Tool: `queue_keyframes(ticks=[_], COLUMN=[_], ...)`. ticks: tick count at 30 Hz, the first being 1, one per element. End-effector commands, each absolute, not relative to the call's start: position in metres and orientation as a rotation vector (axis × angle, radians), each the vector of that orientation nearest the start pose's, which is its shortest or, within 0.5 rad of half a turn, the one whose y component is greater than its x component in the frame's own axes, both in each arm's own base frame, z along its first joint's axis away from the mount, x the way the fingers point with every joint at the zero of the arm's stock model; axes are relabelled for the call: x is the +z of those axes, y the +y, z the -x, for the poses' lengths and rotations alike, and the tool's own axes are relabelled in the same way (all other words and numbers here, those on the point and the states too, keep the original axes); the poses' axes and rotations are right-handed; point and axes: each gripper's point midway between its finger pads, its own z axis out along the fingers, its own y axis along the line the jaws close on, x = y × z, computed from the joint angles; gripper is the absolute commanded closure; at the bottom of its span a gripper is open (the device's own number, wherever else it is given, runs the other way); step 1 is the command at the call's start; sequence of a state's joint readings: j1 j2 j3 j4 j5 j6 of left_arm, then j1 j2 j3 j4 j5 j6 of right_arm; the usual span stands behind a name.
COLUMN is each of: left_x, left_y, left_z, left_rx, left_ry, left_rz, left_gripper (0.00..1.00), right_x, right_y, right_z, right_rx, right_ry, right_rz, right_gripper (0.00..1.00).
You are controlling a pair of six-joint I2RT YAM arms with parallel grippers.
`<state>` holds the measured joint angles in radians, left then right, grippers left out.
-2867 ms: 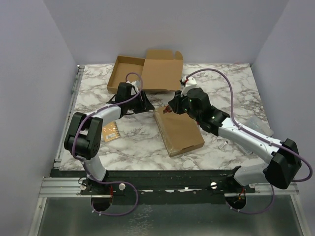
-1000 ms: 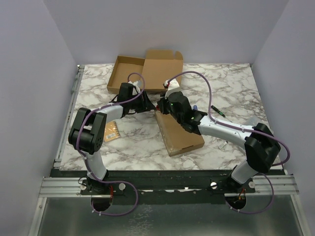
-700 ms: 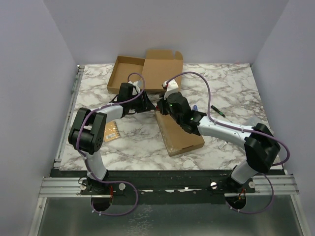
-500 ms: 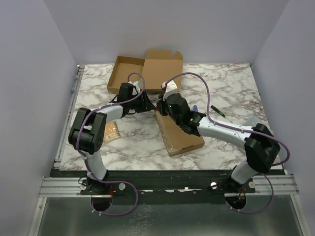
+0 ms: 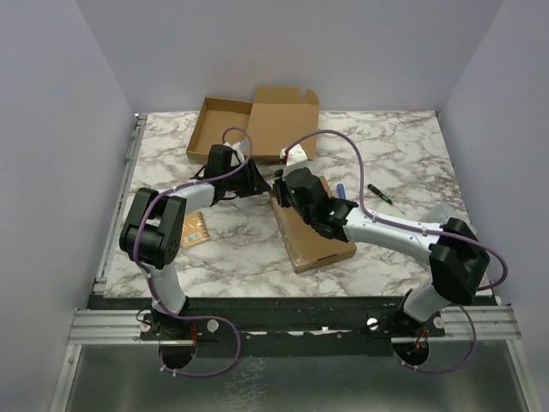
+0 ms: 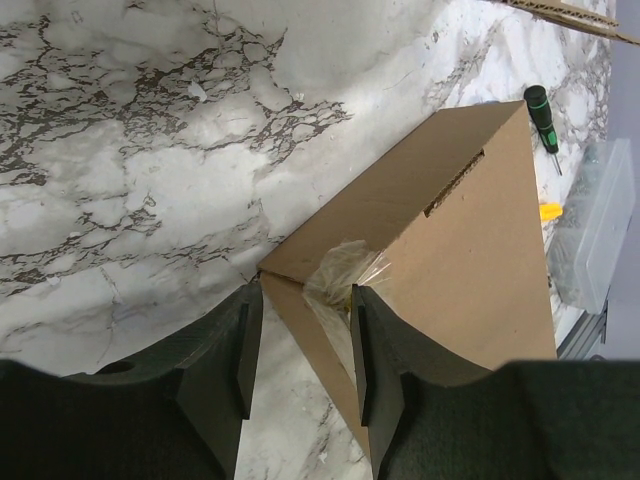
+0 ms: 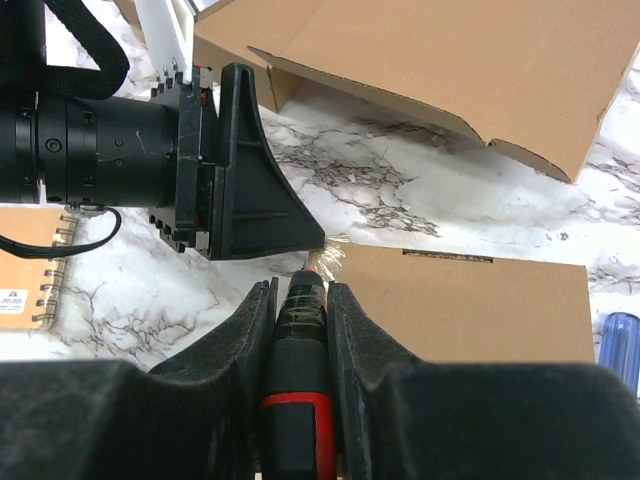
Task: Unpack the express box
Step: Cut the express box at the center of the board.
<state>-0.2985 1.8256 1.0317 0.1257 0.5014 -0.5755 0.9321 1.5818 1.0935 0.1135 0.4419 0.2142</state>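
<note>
Top external view, biggest first: marble tabletop (image 5: 403, 146), bearing everything. Next down, an open carton (image 5: 257, 129) at the far edge, lid thrown back, nothing visible inside. Then the express box (image 5: 313, 249) itself: lies flat near the middle, sealed, its far corner between the two arms. Off to the left, a spiral notebook (image 5: 195, 229); out at the right edge, a clear plastic case (image 6: 590, 225).

Smaller: left pincer (image 6: 305, 290). Straddles the box's taped corner, one finger on each side, and looks clamped on it; reads as bracing the box. Right pincer (image 7: 300, 290): clenched around a black tool (image 7: 300, 330) with a red band, tip aimed at that same corner, just beside the left pincer's nose. Contact with the tape: cannot tell.

Smaller again: a green-handled screwdriver (image 5: 377, 191) and a blue-handled tool (image 5: 340, 190), lying on the marble to the box's right. Smallest: crumpled clear tape (image 6: 345, 265) over the corner seam.

Step in hand, by judgement: breaching the seal, with unpacking proper not yet begun. Calls next for setting the tip into the tape at the corner and drawing it along the seam, shallow enough to spare the contents, while holding the box firm against the pull.
</note>
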Motion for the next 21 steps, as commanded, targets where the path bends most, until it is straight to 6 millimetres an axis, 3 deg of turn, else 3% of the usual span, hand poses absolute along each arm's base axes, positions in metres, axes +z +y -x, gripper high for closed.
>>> queue_keyframes(ticks=[1,10,21], left_x=[0.046,0.041,0.040], left_y=[-0.223,-0.216,-0.215], left_z=[-0.391,-0.394,-0.393], left_rx=[-0.938,-0.882,-0.874], left_ry=[2.436,2.444,2.447], left_rz=[0.082,0.114,0.123], left_gripper=[0.55,0.56,0.56], right_x=[0.170,0.157,0.146], right_y=[0.330,0.321,0.326], right_z=[-0.324,-0.313,-0.299], right_rx=[0.267,0.205,0.252], right_ry=[1.977,2.097,2.161], right_rz=[0.408,0.401,0.448], right_gripper=[1.00,1.00,1.00])
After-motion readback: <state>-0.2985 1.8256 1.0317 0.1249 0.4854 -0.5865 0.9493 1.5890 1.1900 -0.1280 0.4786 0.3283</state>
